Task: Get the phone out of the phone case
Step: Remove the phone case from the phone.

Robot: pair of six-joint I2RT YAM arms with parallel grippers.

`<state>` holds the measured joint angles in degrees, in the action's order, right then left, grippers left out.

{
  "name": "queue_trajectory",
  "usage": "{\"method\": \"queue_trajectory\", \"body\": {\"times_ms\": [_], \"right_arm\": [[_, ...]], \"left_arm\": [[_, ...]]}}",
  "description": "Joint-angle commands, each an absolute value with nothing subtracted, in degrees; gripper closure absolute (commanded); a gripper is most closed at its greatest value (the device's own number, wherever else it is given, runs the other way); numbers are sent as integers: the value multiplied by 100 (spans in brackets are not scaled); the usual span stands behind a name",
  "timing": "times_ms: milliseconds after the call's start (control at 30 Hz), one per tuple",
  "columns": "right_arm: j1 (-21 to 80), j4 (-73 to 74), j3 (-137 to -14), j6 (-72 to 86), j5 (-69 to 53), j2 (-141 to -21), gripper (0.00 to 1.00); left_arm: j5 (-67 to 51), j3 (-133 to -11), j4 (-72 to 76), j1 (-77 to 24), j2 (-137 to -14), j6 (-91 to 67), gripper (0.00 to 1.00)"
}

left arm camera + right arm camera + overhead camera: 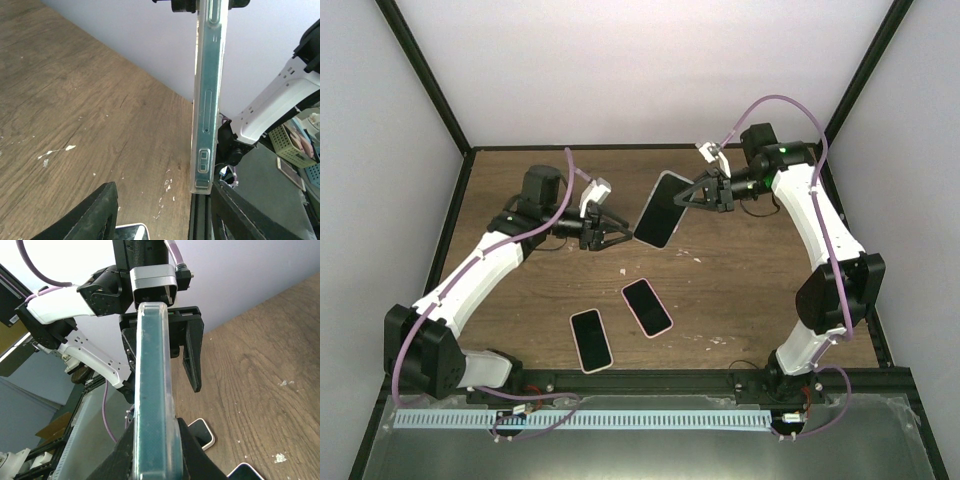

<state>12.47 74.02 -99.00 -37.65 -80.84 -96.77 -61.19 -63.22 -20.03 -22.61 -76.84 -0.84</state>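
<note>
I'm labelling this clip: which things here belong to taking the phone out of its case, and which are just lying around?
Job: cased phone, held by the right end effector; open left end effector near its other end.
Lying about: nearer pink-edged phone and farther pink-edged phone, flat on the table.

The phone case [207,100] runs off the top of the left wrist view, and the right gripper [688,195] clamping it is mostly cut away there. At the bottom edge, just a corner of a loose phone [131,231] peeks in, with the left gripper [163,190] fingers cropped too.
</note>
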Motion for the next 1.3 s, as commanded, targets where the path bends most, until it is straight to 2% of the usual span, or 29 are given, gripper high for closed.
{"method": "queue_trajectory", "body": {"times_ms": [0,533,933,1000,1100,1267], "right_arm": [[1408,7620,-9820,-3885,-8666,-9288,99],[1677,7628,-9809,-3925,-9058,-8971,99],[1567,7484,-9937,-3761,-9115,-9023,99],[1487,7312,-9988,-3640,-8901,-9062,99],[1354,6485,-9835,-2973,-8476,-8965,99],[1318,5219,-9316,-2152,-8257,-8575,99]], "left_arm": [[-5446,-6467,-2039,-2250,-7812,83,48],[-4457,-6554,-2285,-2251,-8197,489,60],[-3803,-6756,-2387,-2225,-8299,690,58],[-4162,-6702,-2427,-2018,-8164,786,53],[-5421,-6445,-2208,-1617,-7743,829,45],[-6314,-6464,-2730,-1720,-7220,1208,40]]}}
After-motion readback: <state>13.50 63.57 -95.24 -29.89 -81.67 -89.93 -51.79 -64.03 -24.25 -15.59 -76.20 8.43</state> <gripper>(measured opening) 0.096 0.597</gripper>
